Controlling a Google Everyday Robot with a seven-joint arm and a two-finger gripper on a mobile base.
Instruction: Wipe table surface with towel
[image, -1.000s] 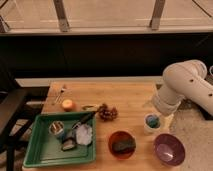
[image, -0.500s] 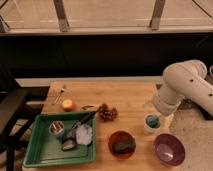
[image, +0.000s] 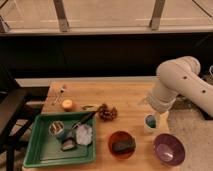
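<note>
Table surface (image: 130, 97): tray (image: 47, 150) sits front-left. In the tray, towel (image: 84, 134) lies on the rt side w/ a can (image: 56, 129) to its left. Grapes (image: 106, 112) are just behind the tray's rt-back corner, fruit (image: 67, 104) left of them. Bowl (image: 114, 137) holding sponge (image: 123, 145) is rt of the tray; second bowl (image: 169, 149) is further rt. Cup (image: 150, 123) is behind, btwn both bowls. My gripper (image: 161, 116) hangs on the rt side, just beside the cup, well apart from the towel.

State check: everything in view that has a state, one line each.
gripper: open, empty, high over the right side of the table
towel: crumpled, lying in the green tray, untouched
red bowl: upright, holds a dark sponge
purple bowl: upright, empty
</note>
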